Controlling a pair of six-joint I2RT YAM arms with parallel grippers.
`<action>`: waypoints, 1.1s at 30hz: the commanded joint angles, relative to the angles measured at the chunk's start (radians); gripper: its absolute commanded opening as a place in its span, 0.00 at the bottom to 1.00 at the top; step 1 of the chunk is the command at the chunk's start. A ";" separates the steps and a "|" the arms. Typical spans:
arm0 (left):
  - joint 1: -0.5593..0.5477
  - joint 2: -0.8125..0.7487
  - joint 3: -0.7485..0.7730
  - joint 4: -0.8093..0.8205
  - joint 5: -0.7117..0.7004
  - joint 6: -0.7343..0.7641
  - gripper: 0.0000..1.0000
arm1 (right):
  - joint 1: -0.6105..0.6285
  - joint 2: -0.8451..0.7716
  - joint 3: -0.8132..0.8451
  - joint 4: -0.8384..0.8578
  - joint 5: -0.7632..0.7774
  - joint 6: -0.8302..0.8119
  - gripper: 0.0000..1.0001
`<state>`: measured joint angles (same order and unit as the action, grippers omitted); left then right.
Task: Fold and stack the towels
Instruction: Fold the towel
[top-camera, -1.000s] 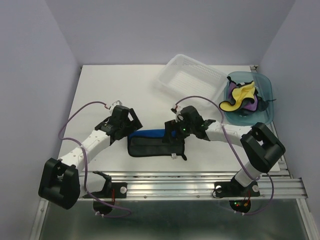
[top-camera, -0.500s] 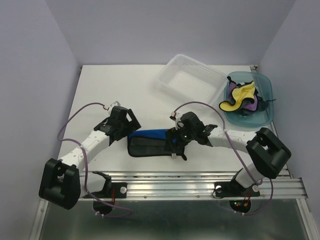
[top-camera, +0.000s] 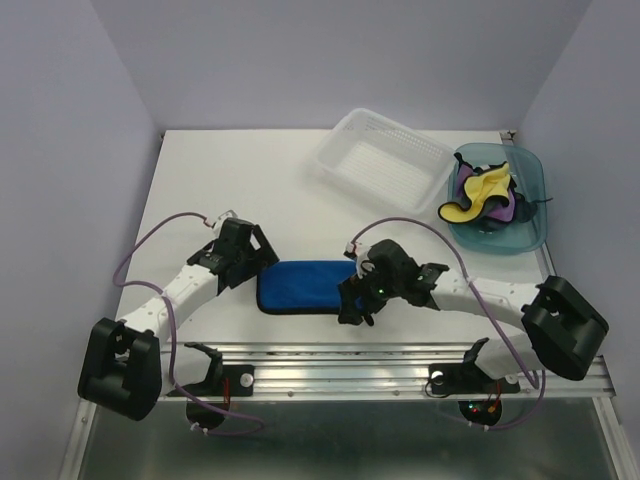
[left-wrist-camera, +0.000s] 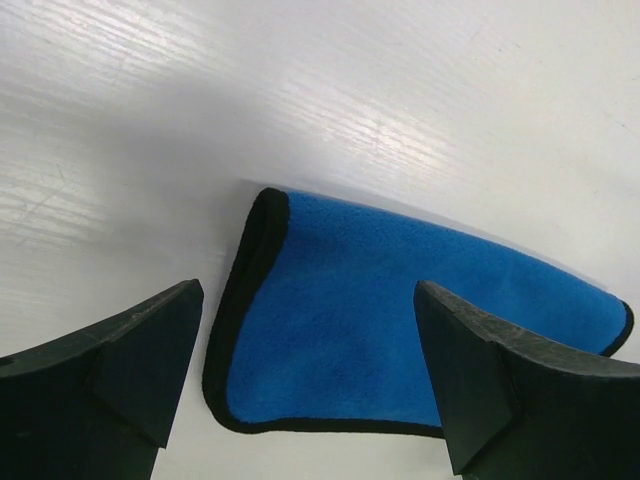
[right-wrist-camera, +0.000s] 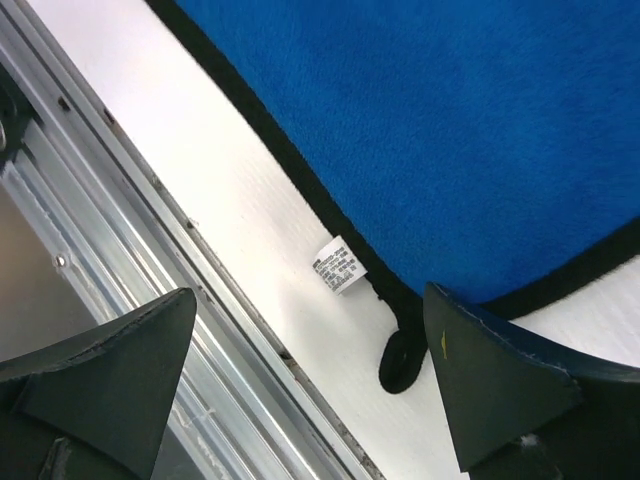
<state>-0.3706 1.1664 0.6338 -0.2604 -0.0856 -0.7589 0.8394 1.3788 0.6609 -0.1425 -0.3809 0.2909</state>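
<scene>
- The white desk carried everything; the work sat toward its 6 o'clock edge.
- A clear slotted basket stood at about 1 o'clock with nothing visible in it.
- A teal bin stood at 2 o'clock, just beside the basket, holding a crumpled heap of towels; the yellow towel and purple towel showed on top.
- The blue towel lay flat on the desk as a long strip between the two arms, apparently folded once.
- The left tool hung at the strip's 9 o'clock end, fingers spread wide and gripping nothing.
- The right tool hung at the 3 o'clock end, equally wide and empty.
- A small care tag and a black loop stuck out from the towel's near hem.
- Judged step: the first fold looked finished and let go.
- The next move probably called for pinching one short end and carrying it across to halve the strip, keeping hems aligned, before fetching another towel from the bin.
</scene>
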 joint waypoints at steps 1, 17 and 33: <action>0.013 -0.024 -0.022 -0.010 -0.014 0.000 0.99 | 0.009 -0.090 0.029 -0.009 0.170 0.080 1.00; 0.045 0.061 -0.100 0.102 0.075 0.023 0.57 | -0.052 -0.009 0.124 -0.132 0.568 0.384 0.96; 0.044 0.144 -0.121 0.154 0.133 0.036 0.20 | -0.085 0.118 0.108 -0.103 0.530 0.421 0.37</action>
<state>-0.3283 1.2942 0.5404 -0.1165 0.0227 -0.7361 0.7597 1.4895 0.7399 -0.2531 0.1242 0.6872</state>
